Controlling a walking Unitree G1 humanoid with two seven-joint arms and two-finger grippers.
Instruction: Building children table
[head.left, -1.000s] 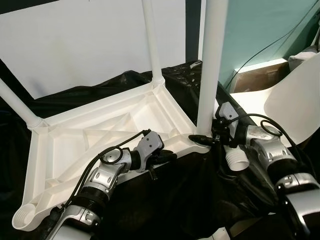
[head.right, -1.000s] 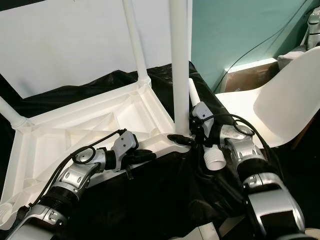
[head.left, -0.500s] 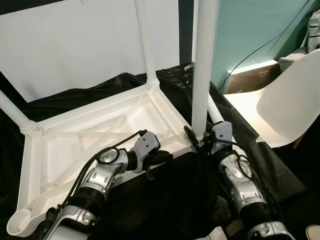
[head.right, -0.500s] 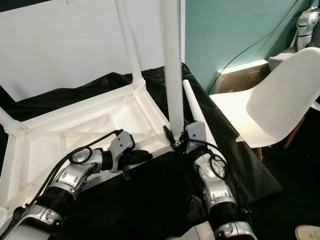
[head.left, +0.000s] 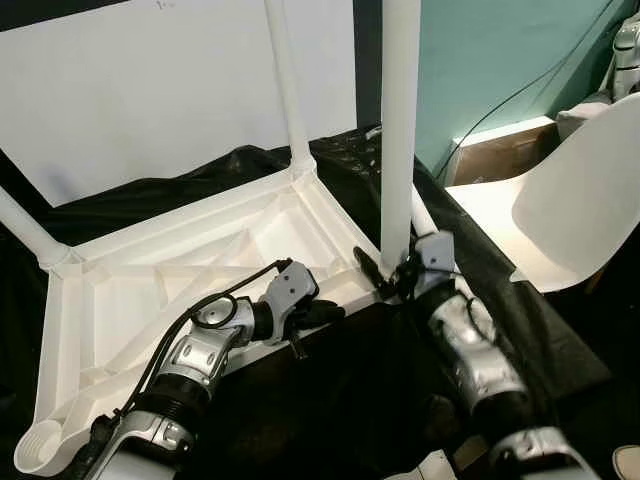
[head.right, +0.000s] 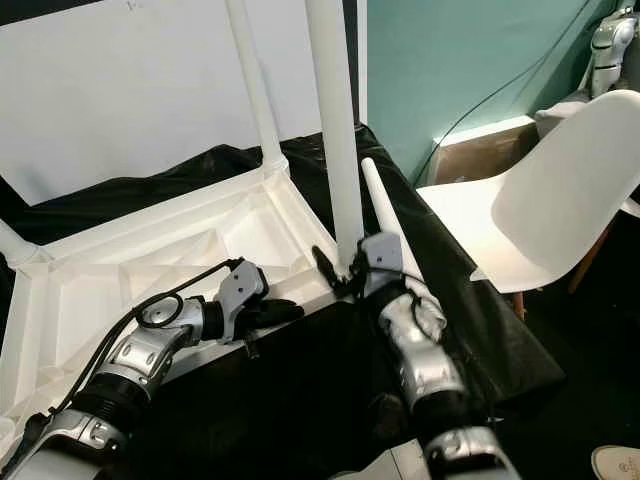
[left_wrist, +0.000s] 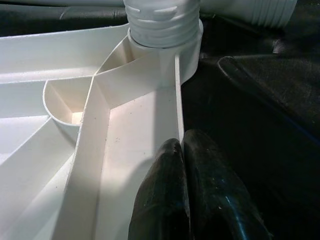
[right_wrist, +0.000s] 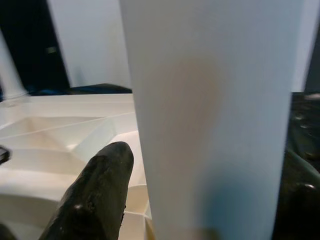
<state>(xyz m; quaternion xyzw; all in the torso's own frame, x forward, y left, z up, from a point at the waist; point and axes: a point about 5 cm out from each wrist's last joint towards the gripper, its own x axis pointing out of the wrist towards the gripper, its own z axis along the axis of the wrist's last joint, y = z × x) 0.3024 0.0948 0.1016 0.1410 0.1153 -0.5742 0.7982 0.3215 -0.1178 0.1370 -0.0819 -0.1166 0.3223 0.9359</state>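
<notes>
An upturned white plastic tabletop (head.left: 150, 290) is seen lying on black sheeting (head.left: 350, 400) across the left and centre of the head views, with one leg being worked into its near right corner. Since a second ago the right forearm, then spread low at the right edge beside a threaded white leg end, has been drawn in under the centre of the frame, and the upright leg (head.left: 398, 130) now rises straighter from its corner socket; the camera itself has also shifted, so part of that change is owed to the viewpoint. The leg appears seated or nearly so, and what is judged to remain is turning it tight and fitting the spare leg (head.right: 378, 205) that lies on the sheeting just behind the arm. The right gripper (head.left: 390, 278) is held at the foot of the upright leg, its fingers (right_wrist: 95, 200) spread to either side of the tube but not closed against it, as the right wrist view shows. The left gripper (head.left: 325, 312) is pressed on the tabletop's near rim at frame centre, its two fingertips (left_wrist: 172, 200) brought fully together on the rim's edge, clasping its thin wall between them. Two further legs (head.left: 285, 90) are already standing at the far corners, and the socket at lower left is unfilled. A white chair (head.left: 560, 200) stands at right.
</notes>
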